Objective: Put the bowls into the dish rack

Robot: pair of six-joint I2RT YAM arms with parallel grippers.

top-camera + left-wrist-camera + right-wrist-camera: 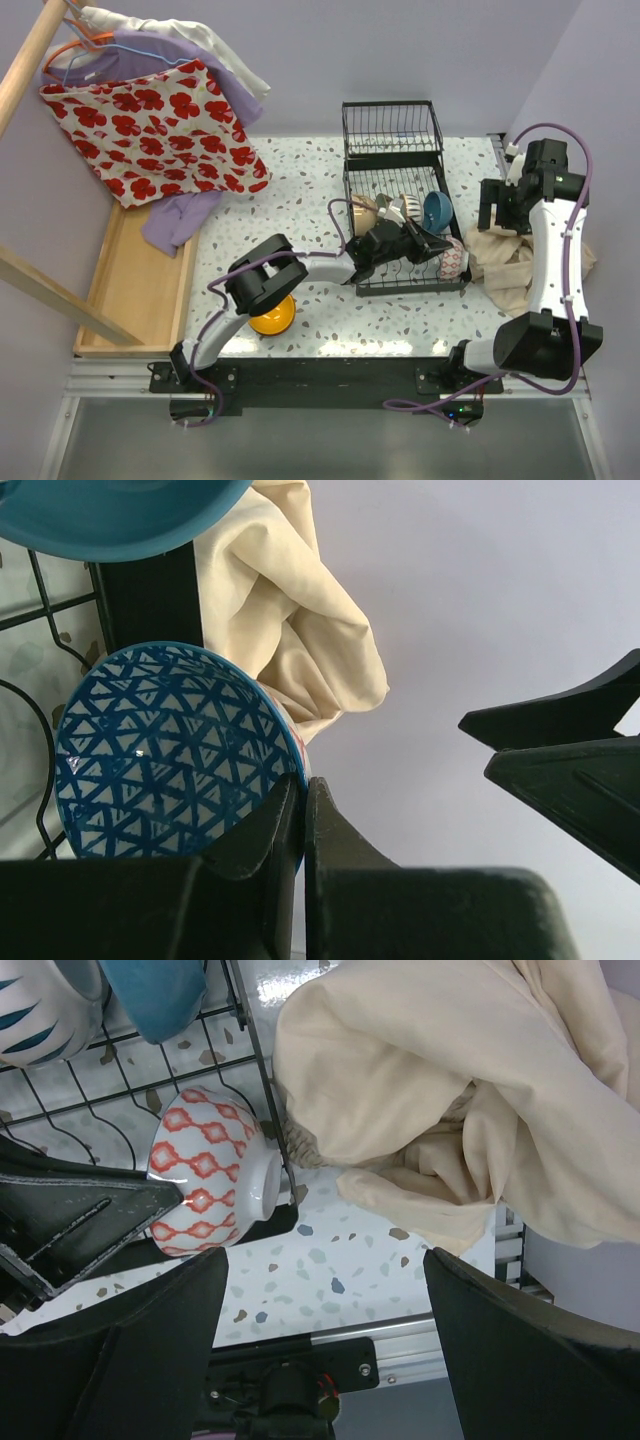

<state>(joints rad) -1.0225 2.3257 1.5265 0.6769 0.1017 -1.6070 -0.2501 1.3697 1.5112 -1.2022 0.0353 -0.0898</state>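
The black wire dish rack (408,289) stands at the table's middle right. A plain blue bowl (437,208), a blue-white patterned bowl (405,210) and a cream bowl (362,212) stand among its tines. My left gripper (438,250) is shut on the rim of a bowl with a red pattern outside (205,1185) and blue triangles inside (160,755), held on edge at the rack's front right corner. An orange-yellow bowl (272,315) sits on the table under my left arm. My right gripper (325,1260) is open and empty, above the table's right edge.
A crumpled cream cloth (510,260) lies against the rack's right side. A wooden tray (135,290) lies at the left. Clothes, among them a red floral garment (160,130), hang on a wooden rail at the back left.
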